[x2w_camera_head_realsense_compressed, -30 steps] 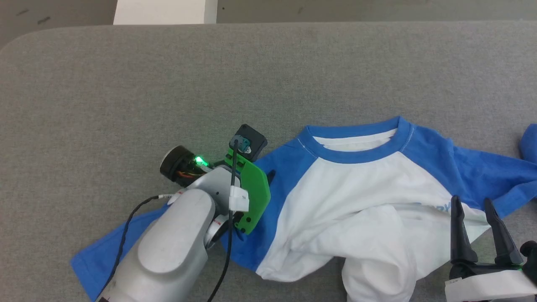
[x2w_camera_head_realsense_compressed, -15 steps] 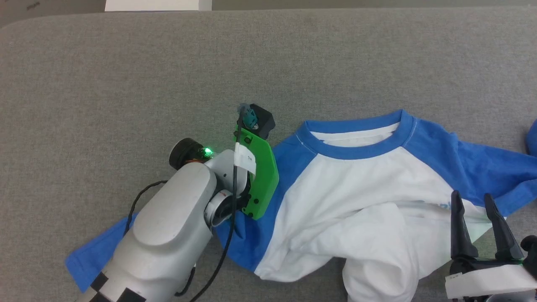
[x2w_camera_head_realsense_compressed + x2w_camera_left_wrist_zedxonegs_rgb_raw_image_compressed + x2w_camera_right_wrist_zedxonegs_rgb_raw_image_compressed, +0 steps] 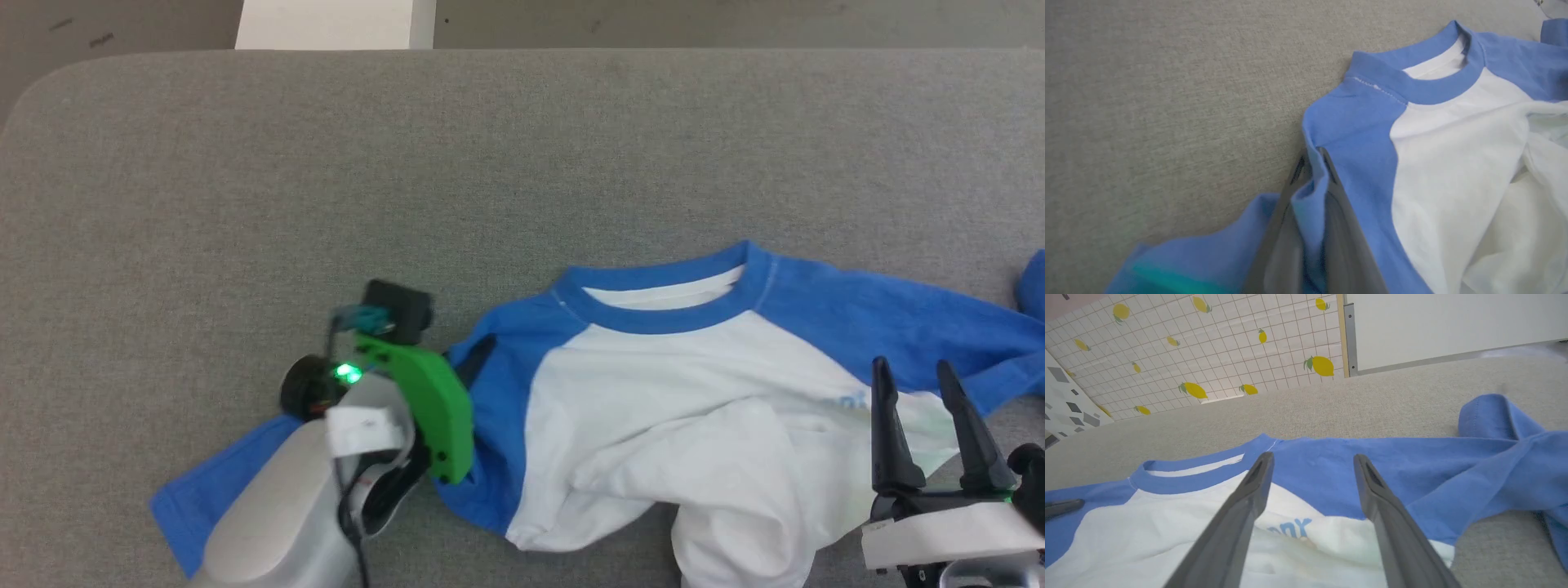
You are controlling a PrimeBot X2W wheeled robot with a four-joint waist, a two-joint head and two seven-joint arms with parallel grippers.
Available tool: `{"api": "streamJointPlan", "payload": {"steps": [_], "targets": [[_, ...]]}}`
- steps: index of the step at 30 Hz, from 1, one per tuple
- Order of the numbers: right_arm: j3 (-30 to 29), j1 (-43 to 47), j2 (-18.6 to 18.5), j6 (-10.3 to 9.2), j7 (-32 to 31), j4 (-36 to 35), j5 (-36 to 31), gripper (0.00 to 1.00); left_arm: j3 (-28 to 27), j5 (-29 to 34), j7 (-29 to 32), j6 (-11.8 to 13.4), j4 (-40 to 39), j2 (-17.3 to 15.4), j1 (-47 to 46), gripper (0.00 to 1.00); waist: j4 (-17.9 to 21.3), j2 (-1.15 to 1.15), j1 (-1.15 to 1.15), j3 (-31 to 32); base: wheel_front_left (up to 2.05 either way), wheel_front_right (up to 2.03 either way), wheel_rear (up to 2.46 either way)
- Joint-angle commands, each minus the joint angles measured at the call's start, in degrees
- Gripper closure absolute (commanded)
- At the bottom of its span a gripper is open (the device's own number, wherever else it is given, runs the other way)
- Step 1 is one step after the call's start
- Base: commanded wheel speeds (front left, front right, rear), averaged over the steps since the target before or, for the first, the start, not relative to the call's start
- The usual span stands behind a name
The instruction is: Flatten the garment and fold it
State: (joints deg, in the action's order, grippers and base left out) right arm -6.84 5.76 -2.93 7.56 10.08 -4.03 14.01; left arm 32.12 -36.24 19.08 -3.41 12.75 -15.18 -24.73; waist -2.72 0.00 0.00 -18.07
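On grey table [image 3: 522, 147], clamping a blue shoulder fold of the wrinkled garment [image 3: 653, 392] with left gripper [image 3: 1312, 160], left of the neck band. Holding right gripper [image 3: 910, 367] released above its white chest.

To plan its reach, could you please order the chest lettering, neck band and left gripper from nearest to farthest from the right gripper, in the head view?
From the right gripper:
1. Chest lettering, just left of it.
2. Neck band, farther left, up the table.
3. Left gripper, far left, shut on the garment at its blue shoulder.
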Motion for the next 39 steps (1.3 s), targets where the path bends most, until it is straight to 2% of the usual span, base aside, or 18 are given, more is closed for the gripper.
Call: {"api": "streamJointPlan", "payload": {"steps": [1, 6, 8, 10, 12, 15, 19, 21, 24, 28, 39], "targets": [[0.0, -1.3, 0.0, -0.08, -0.4, -0.9, -0.8, 0.0, -1.7, -0.9, -2.2, 1.2, -0.9, -1.2, 2.3, 1.0, -0.1, 0.0, 0.0, 0.2, 0.0, 0.0, 0.0], [0.3, -3.7, 0.0, -0.08, -4.1, -3.9, -3.1, 0.0, -5.0, -1.9, -5.9, 3.3, -3.7, -3.5, 7.3, 1.0, -0.8, 0.0, 0.0, -0.1, 0.0, 0.0, 0.0], [1.5, -5.4, -0.4, -0.08, -7.5, -5.4, -3.8, 0.0, -5.3, -2.2, -6.2, 3.5, -4.9, -3.9, 8.3, 1.0, -1.0, 0.0, 0.0, -0.4, 0.0, 0.0, 0.0], [3.1, -7.7, -2.4, -0.08, -12.8, -6.5, -2.3, 0.0, -5.3, -2.5, -6.5, 3.4, -6.2, -3.8, 8.7, 1.0, -1.0, 0.0, 0.0, -0.8, 0.0, 0.0, 0.0], [4.3, -10.7, -5.9, -0.08, -19.0, -7.2, 0.2, 0.0, -5.0, -2.6, -6.5, 3.2, -7.4, -3.6, 8.6, 1.0, -1.1, 0.0, 0.0, -1.2, 0.0, 0.0, 0.0], [6.8, -15.8, -13.2, -0.08, -29.9, -7.5, 3.8, 0.0, -4.3, -2.4, -6.1, 2.8, -8.8, -3.2, 7.7, 1.0, -1.4, 0.0, 0.0, -2.3, 0.0, 0.0, 0.0], [10.5, -21.1, -21.8, -0.08, -45.2, -5.2, 8.7, 0.0, -3.1, -1.9, -5.7, 2.0, -9.5, -2.7, 5.7, 1.0, -2.3, 0.0, 0.0, -3.6, 0.0, 0.0, 0.0], [12.6, -22.5, -25.3, -0.08, -52.6, -3.8, 11.5, 0.0, -2.5, -1.6, -5.3, 1.8, -9.9, -2.2, 4.9, 1.0, -2.9, 0.0, 0.0, -4.2, 0.0, 0.0, 0.0], [15.8, -24.3, -29.5, -0.08, -59.6, -3.3, 15.2, 0.0, -1.6, -1.5, -4.9, 1.5, -10.3, -1.5, 3.8, 1.0, -4.1, 0.0, 0.0, -5.1, 0.0, 0.0, 0.0], [20.2, -26.7, -33.6, -0.08, -61.2, -2.7, 16.7, 0.0, -1.0, -1.6, -4.7, 1.0, -10.1, -0.9, 2.8, 1.0, -5.5, 0.0, 0.0, -6.5, 0.0, 0.0, 0.0], [32.5, -28.9, -40.5, -0.08, -59.5, 2.1, 20.6, 0.0, 0.1, -1.9, -5.2, 0.1, -8.4, 0.3, 0.9, 1.0, -8.5, 0.0, 0.0, -8.7, 0.0, 0.0, 0.0]]}}
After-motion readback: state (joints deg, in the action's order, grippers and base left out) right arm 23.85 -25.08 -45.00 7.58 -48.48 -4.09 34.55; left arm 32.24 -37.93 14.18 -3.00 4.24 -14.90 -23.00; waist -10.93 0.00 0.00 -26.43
